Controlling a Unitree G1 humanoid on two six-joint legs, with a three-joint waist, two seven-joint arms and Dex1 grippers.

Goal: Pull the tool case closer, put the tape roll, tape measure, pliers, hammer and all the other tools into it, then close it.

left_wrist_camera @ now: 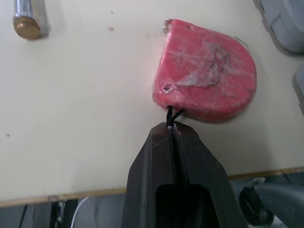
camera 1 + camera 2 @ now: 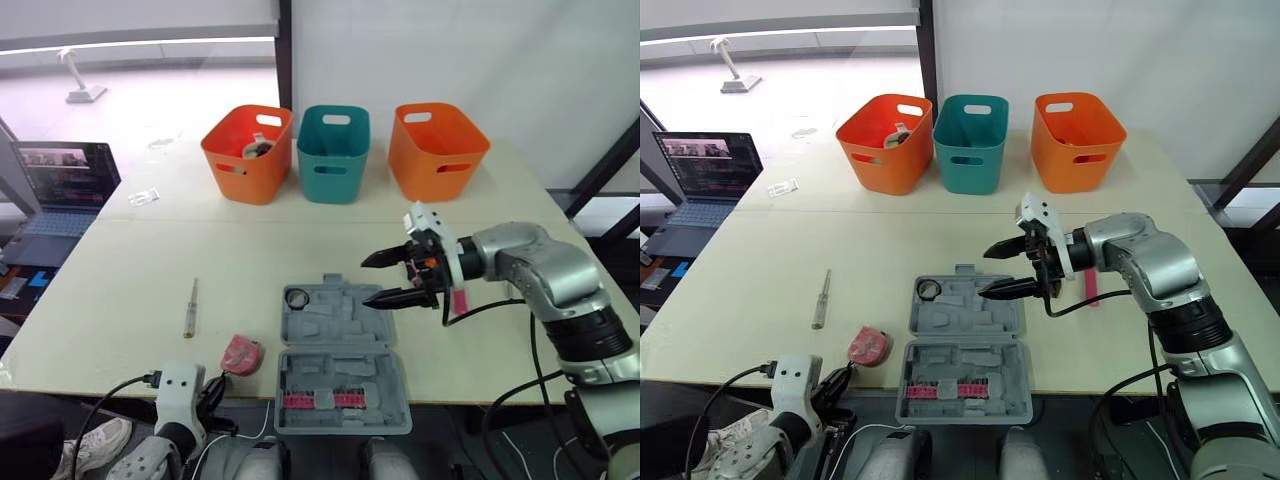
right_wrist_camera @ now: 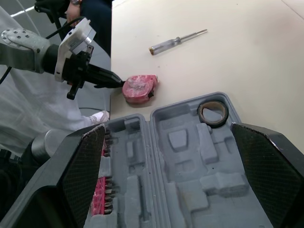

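Note:
The grey tool case (image 2: 338, 362) lies open near the table's front edge, with the dark tape roll (image 2: 297, 297) in a corner pocket of its far half. Just left of the case lies the red tape measure (image 2: 241, 354). My left gripper (image 1: 172, 127) sits at the table's front edge, shut on the tape measure's (image 1: 205, 71) thin black strap. My right gripper (image 2: 390, 277) hovers open over the far right corner of the case (image 3: 190, 156), holding nothing. A clear-handled screwdriver (image 2: 190, 306) lies further left. A pink-handled tool (image 2: 1091, 285) lies behind my right wrist.
Two orange bins (image 2: 247, 152) (image 2: 437, 148) and a teal bin (image 2: 334, 152) stand in a row at the back. A laptop (image 2: 62, 190) sits off the table's left side. A row of pink bits (image 2: 320, 400) sits in the case's near half.

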